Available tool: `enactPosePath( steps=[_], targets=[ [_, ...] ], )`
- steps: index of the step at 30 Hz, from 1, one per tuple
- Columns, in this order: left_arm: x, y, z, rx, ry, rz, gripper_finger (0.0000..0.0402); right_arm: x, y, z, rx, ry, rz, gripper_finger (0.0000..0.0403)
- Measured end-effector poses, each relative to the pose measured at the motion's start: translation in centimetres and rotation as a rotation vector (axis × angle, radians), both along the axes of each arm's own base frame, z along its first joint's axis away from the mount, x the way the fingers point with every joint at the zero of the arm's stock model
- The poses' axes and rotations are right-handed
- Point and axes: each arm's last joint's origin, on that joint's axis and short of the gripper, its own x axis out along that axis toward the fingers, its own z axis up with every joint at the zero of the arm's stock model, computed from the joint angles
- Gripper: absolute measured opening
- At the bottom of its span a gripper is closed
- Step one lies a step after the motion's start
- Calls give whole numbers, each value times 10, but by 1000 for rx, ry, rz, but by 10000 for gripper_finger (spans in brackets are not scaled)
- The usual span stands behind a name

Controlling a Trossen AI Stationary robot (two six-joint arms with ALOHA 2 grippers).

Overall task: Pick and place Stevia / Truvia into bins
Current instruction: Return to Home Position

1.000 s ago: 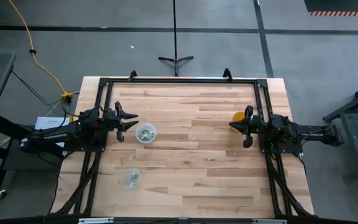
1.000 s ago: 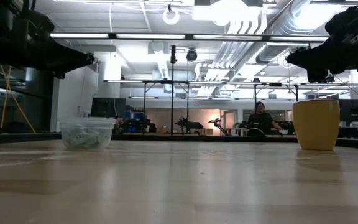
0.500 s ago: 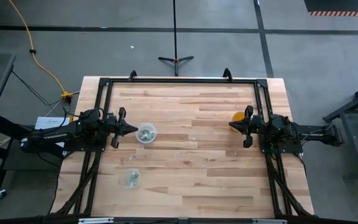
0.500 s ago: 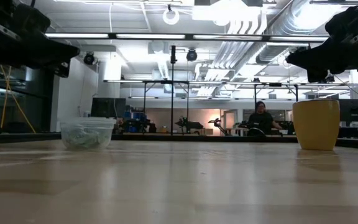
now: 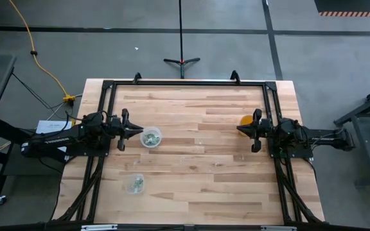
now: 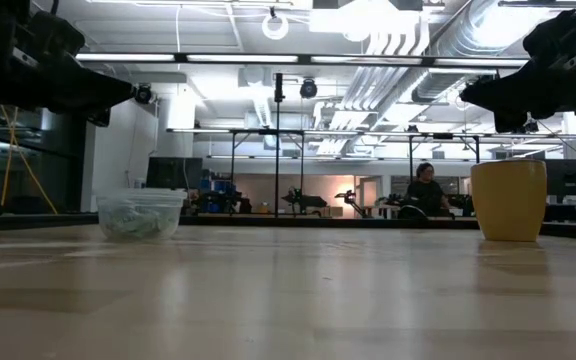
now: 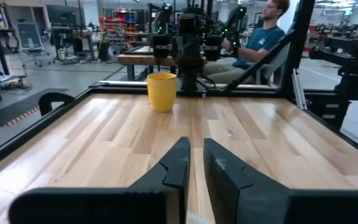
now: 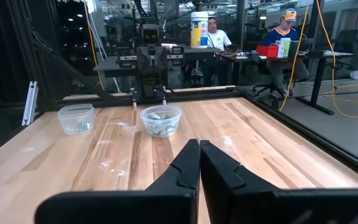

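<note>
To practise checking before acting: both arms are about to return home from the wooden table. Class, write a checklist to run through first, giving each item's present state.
1. Nothing held by the left gripper: ok; it is part open and bare.
2. That gripper clear of the nearest round clear plastic cup: ok; the low view shows it above the rim.
3. This cup and the second clear cup upright, pale green-and-white paper packets inside: ok.
4. The right gripper shut and empty beside the yellow cup: ok.
5. No loose packet left on the wooden table: ok.
</note>
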Motion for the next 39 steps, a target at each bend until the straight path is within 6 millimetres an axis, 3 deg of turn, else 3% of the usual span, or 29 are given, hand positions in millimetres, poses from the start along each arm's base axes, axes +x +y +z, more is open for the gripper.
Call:
enactPosePath(
  steps=[39],
  targets=[
    [0,0,0,-1,0,6,85,0,0,0,0,0,0,6]
  ],
)
